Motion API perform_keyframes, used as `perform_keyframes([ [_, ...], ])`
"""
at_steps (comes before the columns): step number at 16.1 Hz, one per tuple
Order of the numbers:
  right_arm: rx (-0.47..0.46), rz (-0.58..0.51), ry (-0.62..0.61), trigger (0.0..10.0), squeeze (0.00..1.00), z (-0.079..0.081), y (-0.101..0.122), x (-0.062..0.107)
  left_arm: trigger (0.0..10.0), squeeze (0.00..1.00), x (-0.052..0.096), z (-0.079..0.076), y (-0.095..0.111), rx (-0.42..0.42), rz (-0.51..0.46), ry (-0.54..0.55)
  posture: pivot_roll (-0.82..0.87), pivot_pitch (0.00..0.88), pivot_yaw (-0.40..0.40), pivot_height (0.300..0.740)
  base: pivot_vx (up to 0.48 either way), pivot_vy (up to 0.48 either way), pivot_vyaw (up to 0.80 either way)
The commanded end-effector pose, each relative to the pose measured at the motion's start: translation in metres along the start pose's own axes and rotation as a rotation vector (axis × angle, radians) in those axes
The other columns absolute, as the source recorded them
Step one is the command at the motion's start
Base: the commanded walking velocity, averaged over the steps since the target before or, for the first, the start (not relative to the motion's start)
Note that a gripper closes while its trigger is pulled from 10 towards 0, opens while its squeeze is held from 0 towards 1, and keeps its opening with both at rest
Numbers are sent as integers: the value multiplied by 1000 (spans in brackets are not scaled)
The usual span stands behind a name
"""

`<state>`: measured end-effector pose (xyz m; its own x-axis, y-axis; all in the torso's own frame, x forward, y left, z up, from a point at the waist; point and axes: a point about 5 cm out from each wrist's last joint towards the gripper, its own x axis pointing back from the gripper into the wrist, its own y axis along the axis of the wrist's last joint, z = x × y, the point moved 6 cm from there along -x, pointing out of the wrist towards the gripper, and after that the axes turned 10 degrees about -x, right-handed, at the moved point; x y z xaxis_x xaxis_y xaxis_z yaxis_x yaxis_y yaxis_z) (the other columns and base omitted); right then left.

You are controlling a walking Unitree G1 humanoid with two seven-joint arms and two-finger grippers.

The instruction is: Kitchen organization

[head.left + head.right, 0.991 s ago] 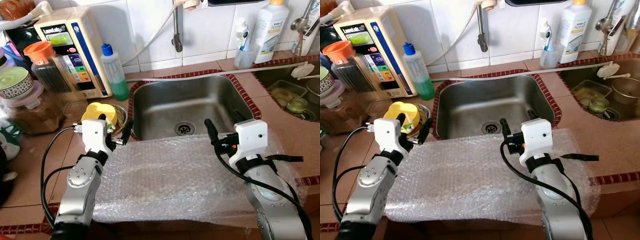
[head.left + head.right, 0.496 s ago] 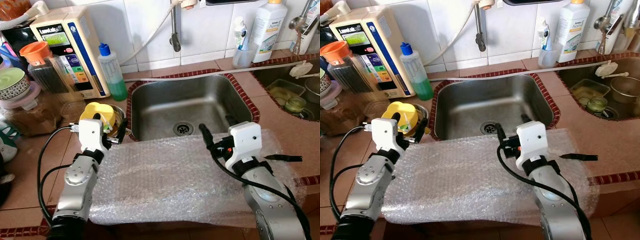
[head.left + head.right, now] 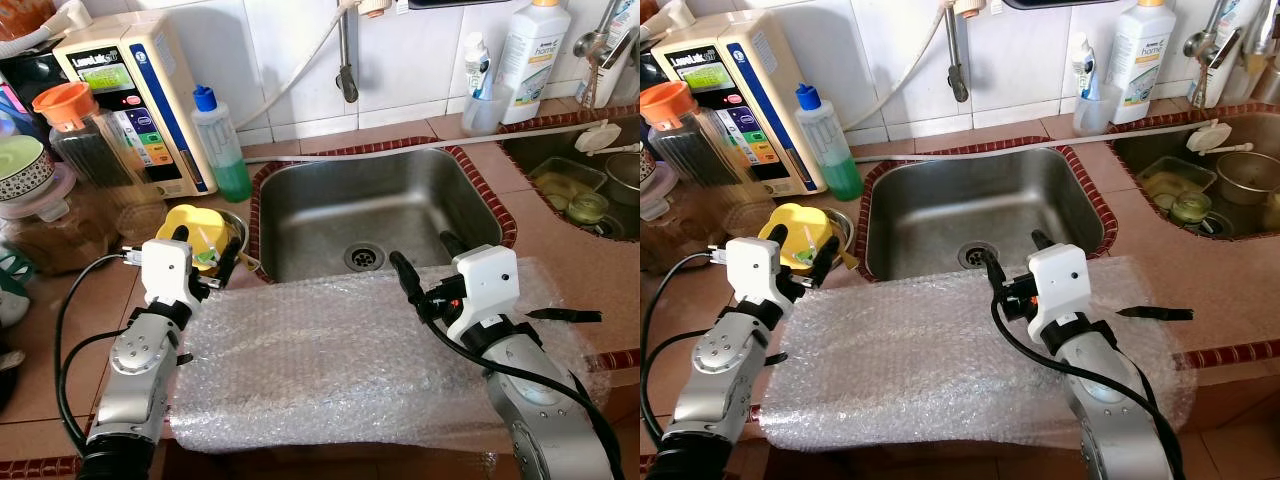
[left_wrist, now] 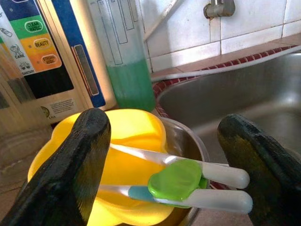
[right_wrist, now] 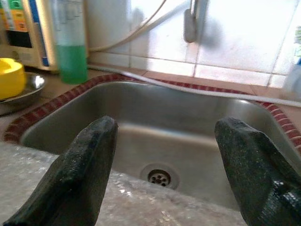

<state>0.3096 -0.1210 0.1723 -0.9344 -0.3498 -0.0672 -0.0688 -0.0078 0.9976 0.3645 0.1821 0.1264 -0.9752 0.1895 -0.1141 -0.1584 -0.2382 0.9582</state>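
Along the back left of the tabletop point(image 3: 70, 330) stood an orange-capped jar point(image 3: 85, 135) and a cream water purifier point(image 3: 140, 95), with a bottle of green liquid point(image 3: 222, 145) just beside it against the tiled wall. In front of these, near the sink's left rim, a steel bowl point(image 4: 190, 146) held a yellow dish point(image 3: 200, 230), and two white-handled utensils with a green head point(image 4: 181, 181) lay across that dish. The left tool point(image 3: 200, 258) hovered right at the bowl, its black fingers point(image 4: 77, 165) spread apart with the yellow dish between them, gripping nothing. A sheet of bubble wrap point(image 3: 330, 360) lay spread over the front edge of the tabletop, reaching from the left arm across to the right arm and overlapping the sink's near rim. The steel sink point(image 3: 375, 215) sat in the middle, its drain point(image 3: 365, 257) showing, and a tap point(image 3: 347, 75) with a white hose hung above it. The right tool point(image 3: 420, 270) sat over the wrap at the sink's front rim, pointing toward the basin, fingers point(image 5: 89, 160) wide apart and empty. Toward the back right corner stood a clear cup holding a toothpaste tube point(image 3: 482, 100) and a white bottle point(image 3: 533, 55). At the far right edge, a second basin point(image 3: 585, 190) held dishes.
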Motion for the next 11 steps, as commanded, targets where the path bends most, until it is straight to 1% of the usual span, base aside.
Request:
perform_keyframes([
  [1, -31, 5, 64, 10000, 0, 13, 3, -1, 5882, 0, 6, 9, -7, -21, 26, 6, -325, 91, 154, 740, 0, 0, 0],
  [2, -60, 23, 92, 10000, 0, 17, 1, -1, 10000, 0, 7, 8, -8, -19, 30, -13, -325, 92, 155, 740, 0, 0, 0],
  [3, -64, 27, 133, 10000, 0, 24, 1, 0, 10000, 0, 9, 6, -7, -46, 25, -39, -324, 92, 157, 740, 0, 0, 0],
  [5, -90, 42, 193, 10000, 0, 34, 0, 2, 10000, 0, 10, 4, -8, -53, 27, -55, -323, 93, 159, 740, 0, 0, 0],
  [8, -102, 52, 215, 10000, 0, 37, 1, 3, 10000, 0, 11, 2, -7, -77, 24, -78, -323, 95, 158, 740, 0, 0, 0],
  [9, -101, 52, 213, 10000, 0, 36, 1, 4, 8745, 0, 11, 1, -7, -72, 23, -79, -323, 95, 158, 740, 0, 0, 0],
  [10, -101, 51, 211, 10000, 0, 36, 1, 3, 1137, 0, 11, 2, -7, -68, 22, -76, -324, 95, 158, 740, 0, 0, 0],
  [11, -102, 50, 210, 10000, 0, 35, 1, 3, 0, 0, 11, 2, -7, -67, 20, -74, -323, 94, 157, 740, 0, 0, 0],
])
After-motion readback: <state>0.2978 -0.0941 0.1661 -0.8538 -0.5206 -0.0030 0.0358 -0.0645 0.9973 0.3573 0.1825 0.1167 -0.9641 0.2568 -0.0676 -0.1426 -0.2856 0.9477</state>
